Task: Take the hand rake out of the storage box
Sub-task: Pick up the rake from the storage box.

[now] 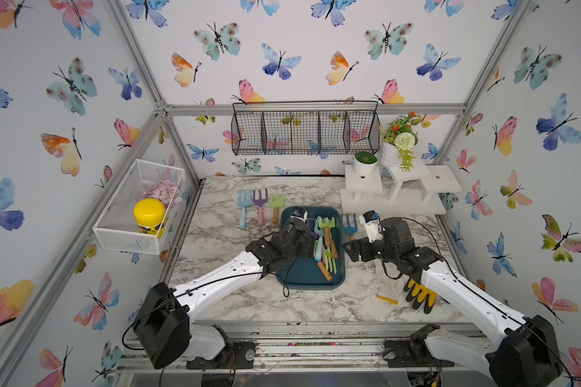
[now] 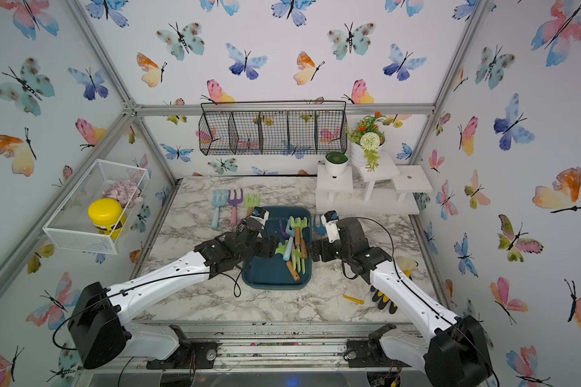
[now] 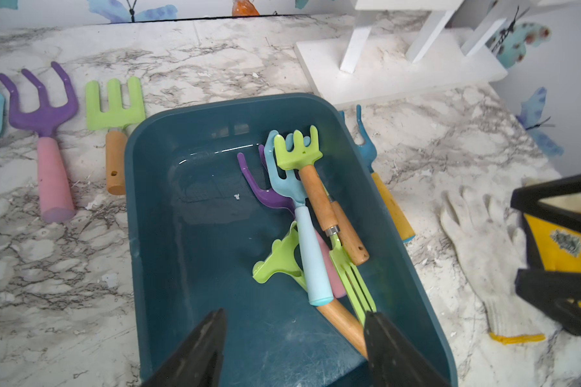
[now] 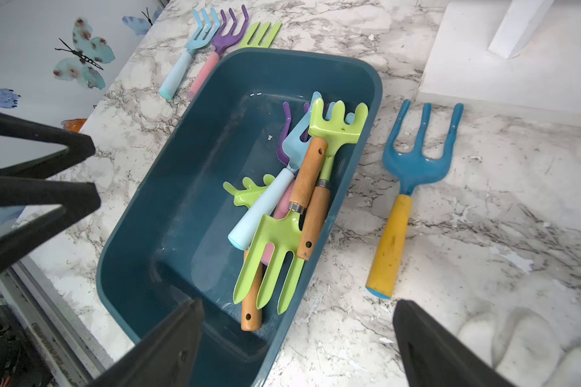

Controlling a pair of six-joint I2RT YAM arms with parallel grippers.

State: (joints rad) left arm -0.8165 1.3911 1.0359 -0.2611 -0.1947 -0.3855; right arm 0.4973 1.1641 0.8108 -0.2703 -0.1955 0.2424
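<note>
Butterfly paper covers the walls around a marble table [image 1: 235,301]. Near its middle sits the box [image 3: 188,268]. Three tools [image 1: 260,204] lie on the table off the box's far left corner, and a blue one [image 4: 413,164] lies just beside its right wall. A pile is in the box along that wall, with a green rake [image 3: 297,150] on top, so I judge the task not yet done: gripping and lifting are left. The left hand [image 3: 295,311] hovers over the box's near end, fingers apart and empty, one just beside a wooden handle [image 3: 342,325]. The right hand [image 4: 297,301] hangs wide apart and empty over the box's near right corner. The jar [image 1: 149,216] label and the yellow glove [image 1: 420,296] print are too small to read.
</note>
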